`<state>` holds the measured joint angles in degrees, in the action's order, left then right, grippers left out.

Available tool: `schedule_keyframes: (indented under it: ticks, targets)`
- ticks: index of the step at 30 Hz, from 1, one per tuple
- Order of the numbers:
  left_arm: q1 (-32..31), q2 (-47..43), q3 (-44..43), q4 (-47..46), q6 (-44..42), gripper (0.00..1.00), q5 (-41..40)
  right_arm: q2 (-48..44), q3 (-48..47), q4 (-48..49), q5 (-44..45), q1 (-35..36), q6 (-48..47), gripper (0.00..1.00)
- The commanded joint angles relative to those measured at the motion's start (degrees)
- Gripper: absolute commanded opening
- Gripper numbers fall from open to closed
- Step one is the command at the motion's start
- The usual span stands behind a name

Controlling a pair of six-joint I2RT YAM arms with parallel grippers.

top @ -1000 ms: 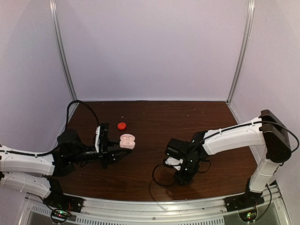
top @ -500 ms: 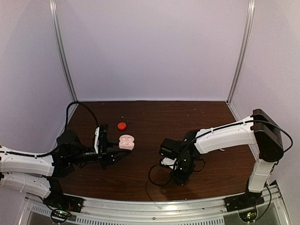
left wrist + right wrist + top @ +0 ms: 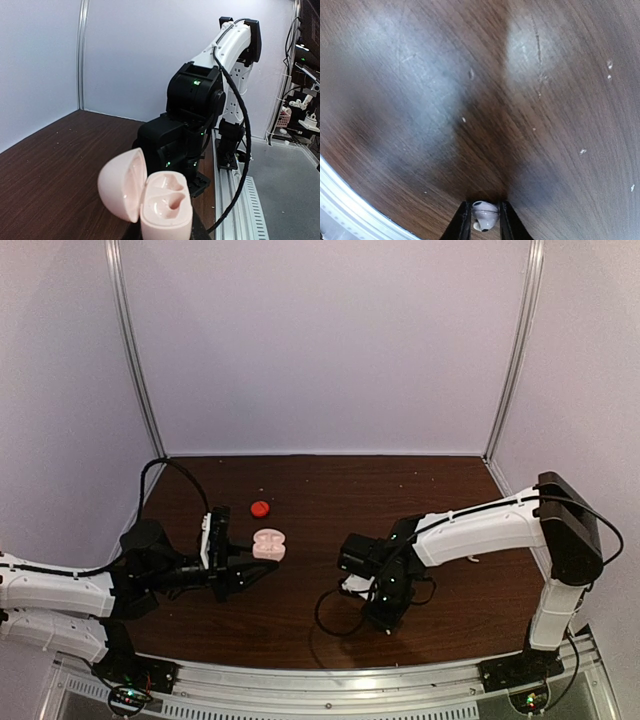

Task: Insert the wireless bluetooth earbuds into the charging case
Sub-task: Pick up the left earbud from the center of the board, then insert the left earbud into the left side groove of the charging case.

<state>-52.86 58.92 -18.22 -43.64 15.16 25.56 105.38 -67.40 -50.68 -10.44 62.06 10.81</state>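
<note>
A pink charging case (image 3: 157,200) stands open, lid to the left, both sockets empty. It sits at the tips of my left gripper (image 3: 262,562), whose dark jaws show only just under it in the left wrist view. The case also shows in the top view (image 3: 268,543). My right gripper (image 3: 485,220) is shut on a white earbud (image 3: 485,214), held close above the wooden table (image 3: 470,100). In the top view the right gripper (image 3: 355,585) is right of the case, a short gap away. Another earbud seems to lie on the table by my right arm.
A small red round object (image 3: 260,508) lies on the table behind the case. A black cable (image 3: 335,615) loops in the air from the right gripper. The table's metal front rail (image 3: 330,680) runs along the near edge.
My right arm has moved left, closer to the case, with the earbud in its jaws. My left gripper and the case have shifted only slightly.
</note>
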Motion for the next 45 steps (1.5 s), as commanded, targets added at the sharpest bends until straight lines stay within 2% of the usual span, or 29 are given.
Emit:
schedule_keyframes:
  ticks: [1,6,15,20,26,35,39,45]
  targets:
    - [0.7,-0.1,0.3,-3.7,0.5,0.0,-0.8,-2.4,-2.6,1.8,0.8,0.4,0.5,0.2]
    - [1.0,-0.1,0.1,-3.9,1.0,0.0,-1.4,-6.5,-2.5,5.0,3.1,0.0,1.5,0.14]
    - [1.2,1.4,-0.7,-4.4,1.4,0.0,-2.1,-11.9,-3.5,8.0,5.5,-0.7,0.8,0.1]
    - [1.3,3.8,-0.7,-6.5,1.7,0.0,-1.7,-19.3,-6.6,14.6,6.5,-0.7,-0.6,0.1]
    - [1.4,5.4,0.0,-10.8,-0.8,0.0,1.3,-27.7,-7.2,25.0,3.3,-0.1,-4.4,0.11]
    - [1.1,8.5,0.7,-18.7,-6.8,0.0,11.6,-29.2,-10.3,33.1,4.5,10.3,-14.2,0.11]
    - [0.4,9.8,-0.2,-18.2,-9.3,0.0,13.1,-28.3,-10.9,35.6,5.6,14.5,-17.5,0.11]
    - [-0.1,10.3,-0.7,-20.4,-8.9,0.0,14.7,-25.1,-12.0,35.7,9.0,18.6,-21.4,0.1]
